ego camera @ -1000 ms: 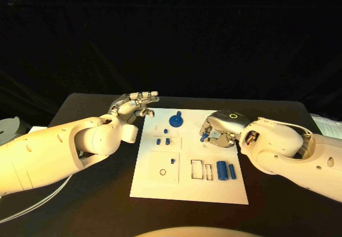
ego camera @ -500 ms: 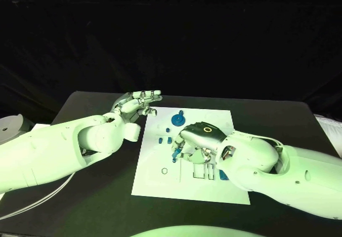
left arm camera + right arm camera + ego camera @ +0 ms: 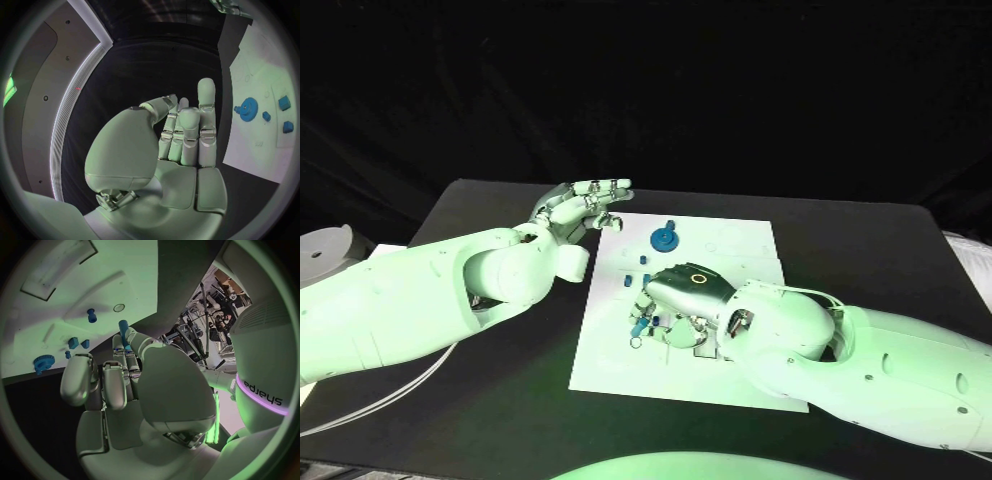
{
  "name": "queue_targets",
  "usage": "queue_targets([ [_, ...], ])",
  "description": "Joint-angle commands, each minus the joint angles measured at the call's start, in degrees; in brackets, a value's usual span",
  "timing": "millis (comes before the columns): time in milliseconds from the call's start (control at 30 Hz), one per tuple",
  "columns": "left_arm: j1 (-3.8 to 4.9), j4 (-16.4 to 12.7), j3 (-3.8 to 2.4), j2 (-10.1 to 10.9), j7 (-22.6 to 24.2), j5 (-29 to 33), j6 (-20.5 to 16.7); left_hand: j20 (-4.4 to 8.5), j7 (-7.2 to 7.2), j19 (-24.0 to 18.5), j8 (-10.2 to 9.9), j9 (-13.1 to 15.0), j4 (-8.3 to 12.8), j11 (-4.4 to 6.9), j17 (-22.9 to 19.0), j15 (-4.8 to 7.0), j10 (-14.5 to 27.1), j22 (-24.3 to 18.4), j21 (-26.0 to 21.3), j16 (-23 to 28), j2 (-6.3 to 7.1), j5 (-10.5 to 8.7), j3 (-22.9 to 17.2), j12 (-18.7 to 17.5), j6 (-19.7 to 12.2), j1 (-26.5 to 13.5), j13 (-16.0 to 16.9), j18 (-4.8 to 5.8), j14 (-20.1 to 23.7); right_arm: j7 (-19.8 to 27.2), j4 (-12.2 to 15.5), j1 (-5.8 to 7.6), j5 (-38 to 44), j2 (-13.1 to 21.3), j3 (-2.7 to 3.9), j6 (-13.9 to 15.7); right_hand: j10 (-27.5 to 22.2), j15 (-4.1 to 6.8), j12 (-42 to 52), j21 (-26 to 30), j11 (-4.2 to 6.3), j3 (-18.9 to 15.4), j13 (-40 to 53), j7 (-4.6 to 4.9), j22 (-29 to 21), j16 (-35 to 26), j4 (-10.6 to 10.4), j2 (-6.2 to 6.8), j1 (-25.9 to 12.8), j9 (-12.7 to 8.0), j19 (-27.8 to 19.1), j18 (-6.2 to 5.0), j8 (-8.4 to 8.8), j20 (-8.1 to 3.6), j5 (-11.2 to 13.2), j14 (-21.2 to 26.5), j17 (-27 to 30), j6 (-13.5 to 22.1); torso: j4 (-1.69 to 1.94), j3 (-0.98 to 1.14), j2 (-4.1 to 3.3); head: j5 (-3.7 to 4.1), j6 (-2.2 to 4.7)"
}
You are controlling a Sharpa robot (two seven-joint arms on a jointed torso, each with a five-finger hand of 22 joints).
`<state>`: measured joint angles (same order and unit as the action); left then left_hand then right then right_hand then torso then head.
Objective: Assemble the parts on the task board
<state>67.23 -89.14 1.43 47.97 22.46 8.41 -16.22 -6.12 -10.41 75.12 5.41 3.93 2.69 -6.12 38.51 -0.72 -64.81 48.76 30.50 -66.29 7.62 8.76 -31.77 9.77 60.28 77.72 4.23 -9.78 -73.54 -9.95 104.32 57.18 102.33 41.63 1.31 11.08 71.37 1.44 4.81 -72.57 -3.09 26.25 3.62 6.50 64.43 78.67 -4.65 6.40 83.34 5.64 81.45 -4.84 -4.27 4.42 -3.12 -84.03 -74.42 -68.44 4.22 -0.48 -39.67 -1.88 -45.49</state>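
Observation:
The white task board (image 3: 733,240) lies mid-table. My right hand (image 3: 687,298) hovers low over its left half and pinches a short blue peg (image 3: 640,323) between thumb and finger. In the right wrist view that peg (image 3: 124,330) hangs close to a small round hole (image 3: 119,307), with another blue peg (image 3: 92,315) beside it. A blue gear (image 3: 665,238) sits near the far edge, with small blue blocks (image 3: 74,342) near it. My left hand (image 3: 583,205) is raised off the board's far left corner, fingers pointing right, holding nothing. The left wrist view shows that hand (image 3: 181,137) and the gear (image 3: 249,108).
A rectangular recess (image 3: 56,265) lies on the board's near right part. A pale round object (image 3: 320,255) stands at the table's left edge, and a white cable (image 3: 380,405) trails below my left arm. Black table (image 3: 877,240) surrounds the board.
My right hand has carried the blue peg from the board's middle right across to its left half, nearer to me. The left hand has barely moved.

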Motion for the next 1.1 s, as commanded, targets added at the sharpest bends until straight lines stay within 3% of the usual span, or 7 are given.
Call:
queue_targets([
  [33,0.01,-0.11,-0.03,-0.12,0.24,0.16,1.16,0.07,-0.06,-0.46,0.01,-0.06,0.01,0.05,-0.07,-0.04,0.41,-0.06,-0.14,0.00,-0.54,-0.05,0.48,0.39,-0.30,-0.22,-0.03,-0.55,0.41,0.67,-0.91,-0.30,0.96,-0.52,-0.20,-2.69,0.15,0.10,-0.25,-0.19,-0.17,0.18,0.05,0.43,-0.10,0.16,0.15,-0.62,0.88,0.01,-0.03,-0.42,-0.17,-0.28,-0.37,-3.30,0.04,-0.06,0.03,0.06,-0.01,-0.14,-0.09],
  [533,0.01,-0.10,-0.03,-0.15,0.15,0.16,1.25,0.05,-0.07,-0.50,0.06,-0.05,0.12,0.04,-0.24,-0.05,0.53,-0.09,-0.18,-0.01,-0.67,-0.10,0.63,0.62,-0.33,-0.23,-0.03,-0.56,0.51,-0.39,-3.77,-1.03,2.82,-2.44,-0.65,-4.70,0.09,0.04,-0.39,-0.18,-0.23,0.20,0.05,0.47,-0.11,0.15,0.17,-0.57,0.67,0.03,-0.05,-0.42,-0.11,-0.24,-0.37,-3.29,0.08,-0.02,-0.01,0.07,0.00,-0.39,-0.40],
  [1100,0.01,-0.11,-0.03,-0.14,0.11,0.16,1.26,0.05,-0.07,-0.50,0.06,-0.05,0.12,0.04,-0.24,-0.05,0.53,-0.09,-0.18,-0.01,-0.67,-0.10,0.63,0.62,-0.33,-0.23,-0.03,-0.56,0.51,-0.48,-4.65,-1.46,2.95,-3.71,-0.91,-5.66,0.10,0.01,-0.47,-0.14,-0.25,0.19,0.06,0.47,-0.15,0.12,0.17,-0.54,0.49,0.04,-0.08,-0.42,-0.08,-0.20,-0.34,-3.27,0.12,-0.03,0.04,0.08,0.02,-0.67,-0.64],
])
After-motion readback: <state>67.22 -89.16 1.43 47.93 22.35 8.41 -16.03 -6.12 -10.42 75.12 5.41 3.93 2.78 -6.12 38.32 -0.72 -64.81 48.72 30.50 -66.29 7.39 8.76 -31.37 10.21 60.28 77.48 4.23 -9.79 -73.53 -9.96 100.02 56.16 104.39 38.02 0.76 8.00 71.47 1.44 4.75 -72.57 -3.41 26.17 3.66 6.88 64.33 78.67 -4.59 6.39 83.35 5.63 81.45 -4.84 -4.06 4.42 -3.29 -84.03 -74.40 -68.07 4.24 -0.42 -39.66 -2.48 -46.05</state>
